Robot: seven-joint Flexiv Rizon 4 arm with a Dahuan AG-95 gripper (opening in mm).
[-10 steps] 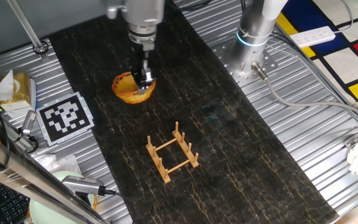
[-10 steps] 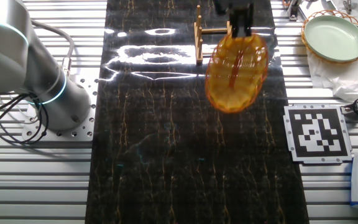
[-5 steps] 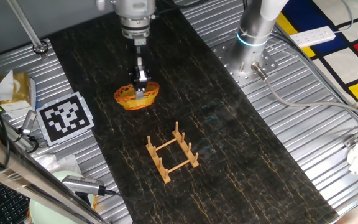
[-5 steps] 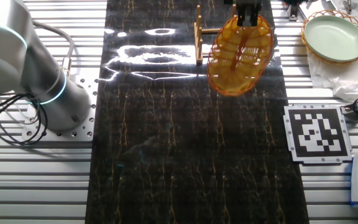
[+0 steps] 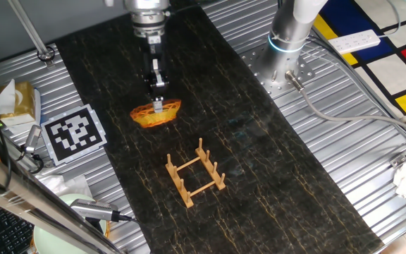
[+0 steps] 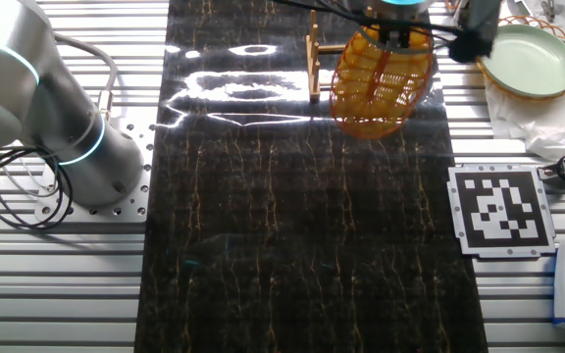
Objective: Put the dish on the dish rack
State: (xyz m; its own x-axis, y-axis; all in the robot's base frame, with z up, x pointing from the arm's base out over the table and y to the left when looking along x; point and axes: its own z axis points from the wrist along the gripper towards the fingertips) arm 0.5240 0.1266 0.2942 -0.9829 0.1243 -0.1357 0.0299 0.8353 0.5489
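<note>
The dish (image 5: 156, 113), an orange-yellow woven-look bowl, hangs tilted above the dark mat with the gripper (image 5: 158, 104) shut on its rim from above. In the other fixed view the dish (image 6: 381, 83) shows its lattice face, and the gripper (image 6: 397, 35) is partly cut off at the top edge. The dish rack (image 5: 196, 173), a small light-wood frame with upright pegs, stands on the mat in front and to the right of the dish. In the other fixed view only one side of the dish rack (image 6: 314, 64) shows, just left of the dish.
A black-and-white marker tag (image 5: 75, 132) lies left of the mat. A pale green plate (image 6: 529, 59) sits in a basket at the lower left. The arm's base (image 5: 288, 42) stands on the metal table to the right. A yellow box (image 5: 21, 99) lies at the left.
The gripper has lifted the dish a little higher above the mat. The dish has turned to a steeper tilt while staying in the grip.
</note>
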